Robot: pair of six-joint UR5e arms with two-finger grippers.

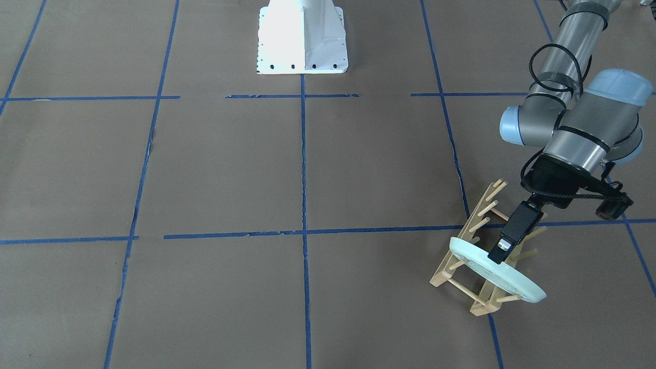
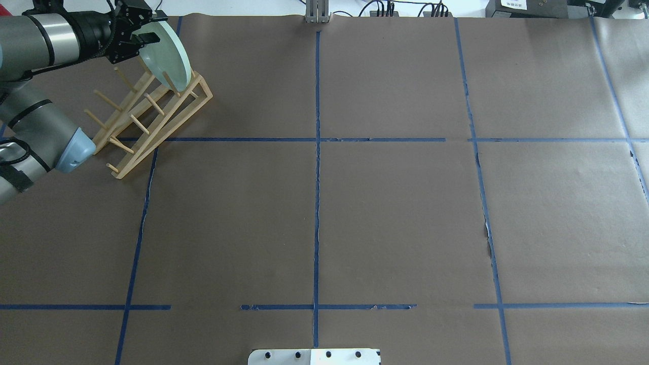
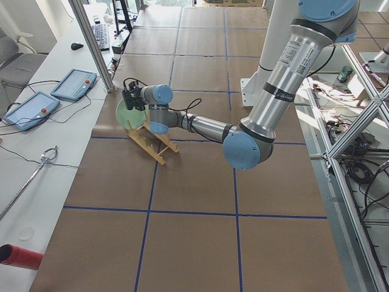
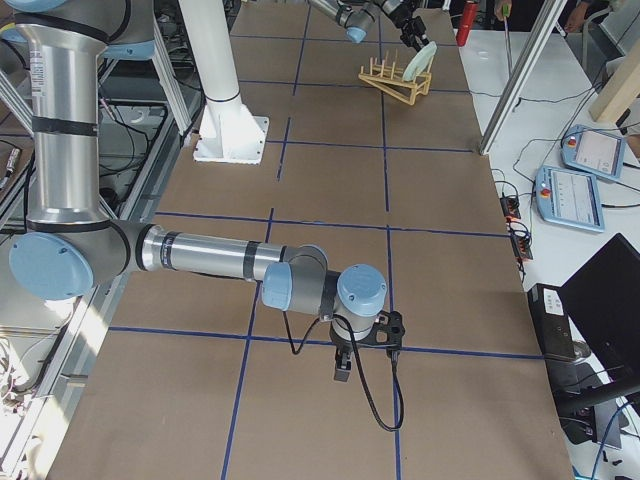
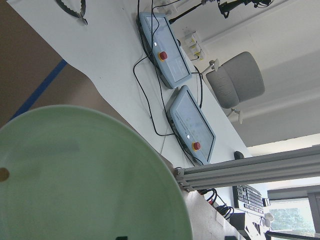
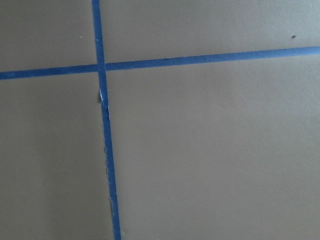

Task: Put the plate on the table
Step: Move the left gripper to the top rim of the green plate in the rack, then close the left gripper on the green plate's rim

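Note:
The pale mint-green plate (image 1: 512,282) stands tilted between the pegs at the end of the wooden peg rack (image 1: 469,225), at the table's far left corner in the overhead view (image 2: 170,53). My left gripper (image 1: 499,253) reaches in from above. One finger lies on the plate's face and the other is hidden behind it, and it is still closing on the rim. The plate fills the lower left of the left wrist view (image 5: 75,175). My right gripper (image 4: 342,368) hangs low over the brown-paper table (image 1: 230,169), and I cannot tell whether it is open or shut.
The white robot base (image 1: 302,36) stands at the table's middle edge. Past the rack, a white side bench holds two teach pendants (image 5: 172,50) and cables. An aluminium post (image 3: 91,42) rises close to the rack.

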